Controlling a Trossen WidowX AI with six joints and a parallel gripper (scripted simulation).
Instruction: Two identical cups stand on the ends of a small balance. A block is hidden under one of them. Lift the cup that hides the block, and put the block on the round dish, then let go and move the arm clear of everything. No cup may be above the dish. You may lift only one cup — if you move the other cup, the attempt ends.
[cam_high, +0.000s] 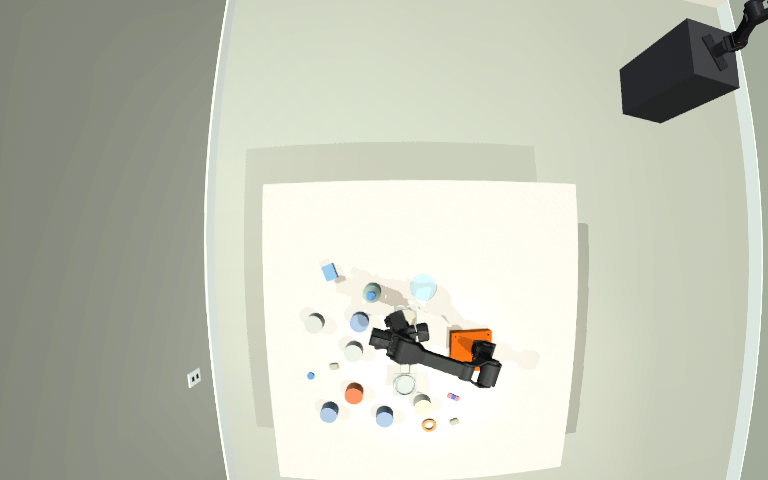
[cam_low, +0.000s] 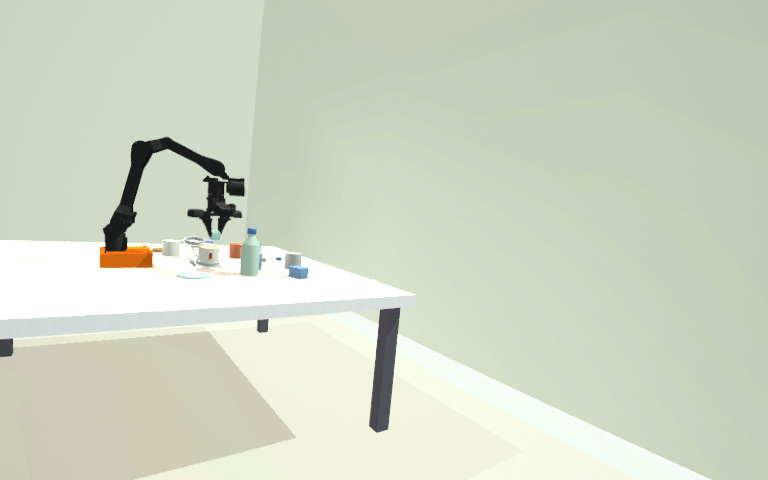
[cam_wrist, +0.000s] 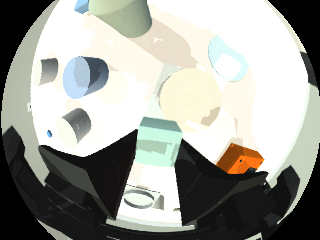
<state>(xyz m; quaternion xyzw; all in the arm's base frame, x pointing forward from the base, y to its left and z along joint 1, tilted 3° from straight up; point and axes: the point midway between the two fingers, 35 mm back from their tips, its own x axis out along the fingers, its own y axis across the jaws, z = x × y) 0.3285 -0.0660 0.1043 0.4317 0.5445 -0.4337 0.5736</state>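
We've got the tool (cam_wrist: 159, 160) pinching a pale mint block (cam_wrist: 159, 142) btwn its dark fingers, jaws only partway closed bc the block fills the gap. In the exterior view it hangs well above the tabletop (cam_low: 339, 285), block (cam_low: 215, 233) off the surface. From the wrist cam, a cream cup (cam_wrist: 190, 96) sits right below/ahead on the balance, and the light blue round dish (cam_wrist: 226, 59) is just beyond it. Orange arm base (cam_high: 459, 339) is nearby.

My fingers look matt black plastic; the block (cam_wrist: 159, 142) between them smooth, matt, pale green.
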